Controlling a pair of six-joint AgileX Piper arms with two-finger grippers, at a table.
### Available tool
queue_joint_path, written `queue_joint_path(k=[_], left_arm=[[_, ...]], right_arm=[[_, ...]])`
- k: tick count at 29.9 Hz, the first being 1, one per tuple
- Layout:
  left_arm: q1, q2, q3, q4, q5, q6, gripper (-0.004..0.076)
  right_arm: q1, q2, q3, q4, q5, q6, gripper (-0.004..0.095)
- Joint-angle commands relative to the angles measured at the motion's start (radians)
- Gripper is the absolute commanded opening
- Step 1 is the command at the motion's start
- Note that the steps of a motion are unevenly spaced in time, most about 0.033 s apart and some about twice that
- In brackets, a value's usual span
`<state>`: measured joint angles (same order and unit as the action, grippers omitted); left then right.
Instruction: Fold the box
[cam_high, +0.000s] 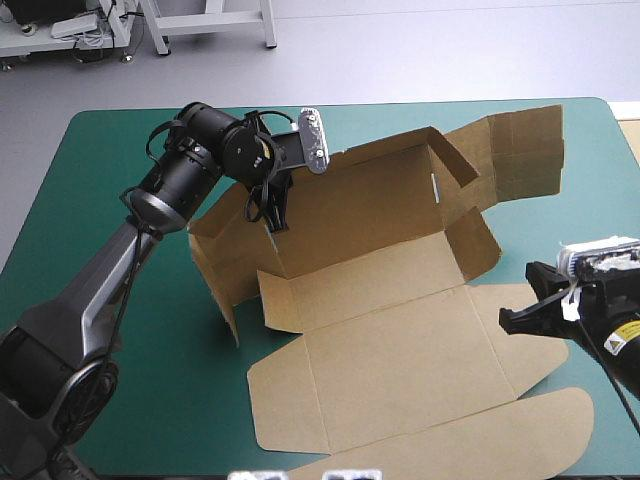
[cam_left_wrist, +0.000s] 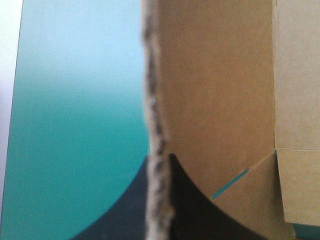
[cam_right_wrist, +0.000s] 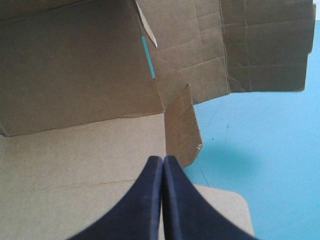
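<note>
Your left arm (cam_high: 100, 280) is nearest, coming in at the lower left of the high view and reaching up across the teal-green table (cam_high: 70, 195) toward the upper middle of the frame. There the left gripper (cam_high: 277, 222) points down onto the box (cam_high: 400, 340). Its black fingers (cam_left_wrist: 195, 215) are all but closed, with the top edge of a raised wall pinched between them. In the left wrist view that rough board edge runs straight ahead from the fingertips, with teal-green cover on one side and brown board on the other. You have the box in the middle of the table, only partly stood up. A side wall stands at the left end and a long back wall runs to the right across the centre. A short wall is raised at the right end, and more flaps spread out toward the upper right of the frame. Below the walls the wide lid lies flat, reaching the bottom edge, with rounded flaps along its lower and right sides. At the right edge of the frame, about halfway down, the right gripper (cam_high: 507, 320) has its fingers pressed together into one point, holding nothing. Its tip is over the right side of the flat lid, just beside the short raised wall. It is clear of the flat lid, not touching it.
</note>
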<state>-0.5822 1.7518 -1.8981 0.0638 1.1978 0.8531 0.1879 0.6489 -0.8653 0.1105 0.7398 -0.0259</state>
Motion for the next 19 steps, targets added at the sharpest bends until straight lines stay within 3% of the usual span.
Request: queue_joint_path(k=[1, 13, 19], left_arm=[[-0.036, -0.129, 0.085, 0.059, -0.114, -0.006, -0.0009], [-0.175, -0.306, 0.546, 0.538, -0.479, -0.226, -0.0009], [-0.175, -0.357, 0.662, 0.672, -0.628, -0.349, -0.0009]], right_arm=[[-0.002, 0.073, -0.111, -0.021, -0.057, -0.008, -0.0018], [-0.002, 0.337, -0.396, -0.040, -0.045, -0.033, -0.0018], [-0.002, 0.475, -0.544, -0.040, 0.041, -0.051, -0.0018]])
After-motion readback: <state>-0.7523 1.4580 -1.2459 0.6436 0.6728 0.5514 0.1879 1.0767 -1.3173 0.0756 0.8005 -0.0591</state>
